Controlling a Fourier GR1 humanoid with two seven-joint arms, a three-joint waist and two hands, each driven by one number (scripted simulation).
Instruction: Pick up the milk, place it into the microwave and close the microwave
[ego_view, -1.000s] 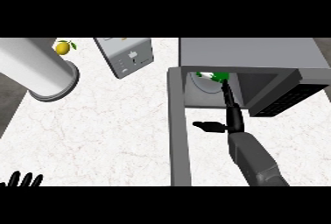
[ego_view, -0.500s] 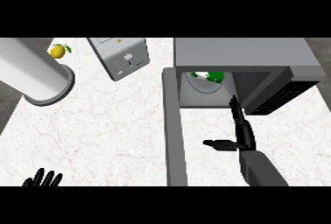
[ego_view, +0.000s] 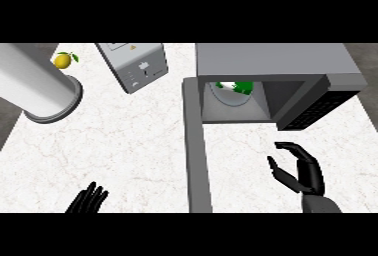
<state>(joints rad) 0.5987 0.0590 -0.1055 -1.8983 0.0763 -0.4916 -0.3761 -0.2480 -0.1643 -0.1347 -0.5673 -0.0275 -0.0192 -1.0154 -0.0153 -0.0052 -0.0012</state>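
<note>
Head view showed the right hand (ego_view: 301, 172) low on the right of the counter (ego_view: 133, 145), palm turned inward. Its fingers (ego_view: 295, 148) were spread and only slightly bent, with the thumb held apart from them. They held nothing and touched nothing.

Beyond those fingertips stood one microwave (ego_view: 269, 60), with its one door (ego_view: 196, 160) swung fully open. The door showed as a long grey slab just to the left of the right hand, apart from it. The microwave's dark control panel (ego_view: 317, 107) was the part closest to the fingertips, just beyond them and slightly to the right.

The one milk (ego_view: 230, 96), white with green at its top, sat inside the open cavity on the round plate there. It was well beyond the right hand's fingers and slightly to their left.

The left hand (ego_view: 88, 201) showed at the lower left edge of the view, resting open with its fingers straight and pointing up. It held nothing and was well apart from the door.

Three other things stood far beyond the left hand's fingers. One was a tall pale cylinder (ego_view: 37, 85) at the far left. One yellow lemon (ego_view: 65, 60) lay just beside the cylinder's far side. One grey box (ego_view: 133, 65) with a small panel on its face lay between the cylinder and the microwave.
</note>
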